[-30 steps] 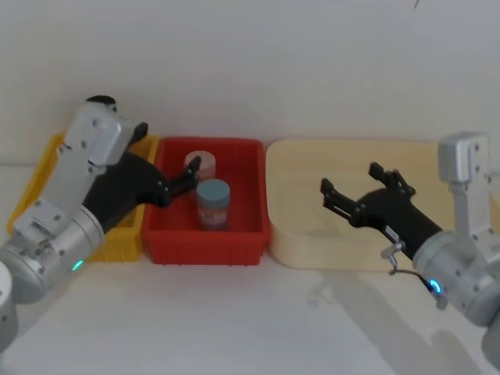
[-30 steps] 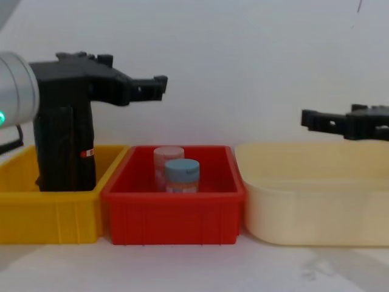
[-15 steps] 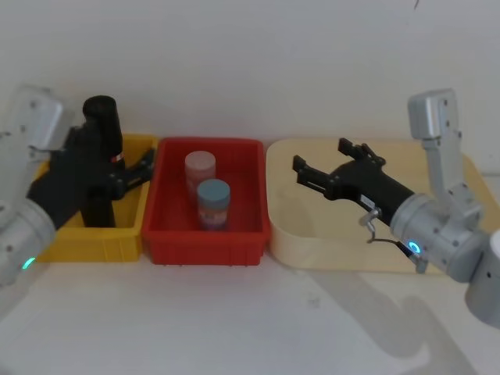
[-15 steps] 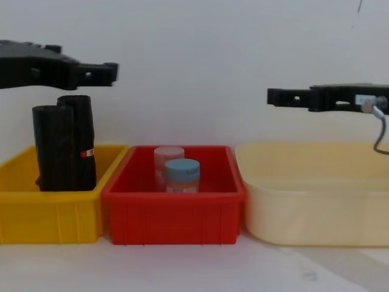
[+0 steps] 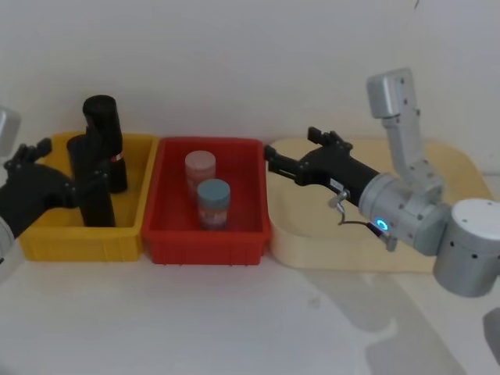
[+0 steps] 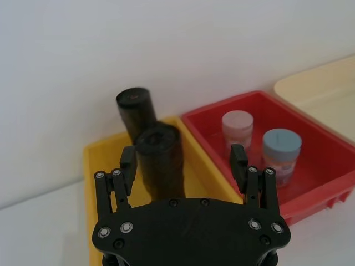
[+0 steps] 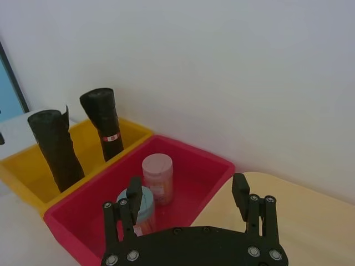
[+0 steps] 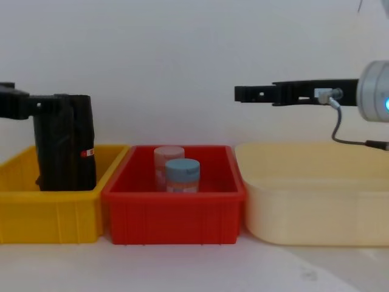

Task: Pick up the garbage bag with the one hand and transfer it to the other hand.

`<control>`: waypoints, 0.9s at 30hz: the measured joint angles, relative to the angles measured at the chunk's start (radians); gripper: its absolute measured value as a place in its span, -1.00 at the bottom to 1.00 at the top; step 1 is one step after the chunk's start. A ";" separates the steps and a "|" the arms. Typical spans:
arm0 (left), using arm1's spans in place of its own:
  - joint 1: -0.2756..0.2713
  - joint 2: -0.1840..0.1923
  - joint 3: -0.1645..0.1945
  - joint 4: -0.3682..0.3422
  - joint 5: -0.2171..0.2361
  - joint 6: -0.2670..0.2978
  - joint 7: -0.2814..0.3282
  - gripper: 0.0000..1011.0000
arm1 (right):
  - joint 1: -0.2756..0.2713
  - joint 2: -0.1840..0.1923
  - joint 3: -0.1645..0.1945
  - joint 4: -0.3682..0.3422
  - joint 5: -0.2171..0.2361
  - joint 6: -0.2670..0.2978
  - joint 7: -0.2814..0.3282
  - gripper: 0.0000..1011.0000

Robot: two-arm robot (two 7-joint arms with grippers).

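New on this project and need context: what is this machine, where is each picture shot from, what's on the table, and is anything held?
It is a two-armed robot, and each arm ends in a two-finger hand. One picture looks down from its head and one looks across from its chest. The other two come from a camera on each wrist. On the white table stand three containers. A yellow bin holds two upright black rolls: the plain garbage bag in front and a labelled roll behind. A red bin holds two small jars. Beside it is a cream tray. The left hand is open right at the garbage bag, not closed on it. The right hand hovers open near the red bin's edge and holds nothing.
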 joint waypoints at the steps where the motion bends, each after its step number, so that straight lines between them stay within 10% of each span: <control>1: -0.003 -0.003 -0.004 0.015 -0.004 -0.003 -0.005 0.98 | 0.009 -0.005 -0.007 0.011 -0.002 0.001 0.001 0.98; 27: -0.109 -0.063 0.026 0.242 0.009 -0.073 -0.083 0.98 | 0.111 -0.066 -0.072 0.155 -0.048 -0.019 0.023 0.98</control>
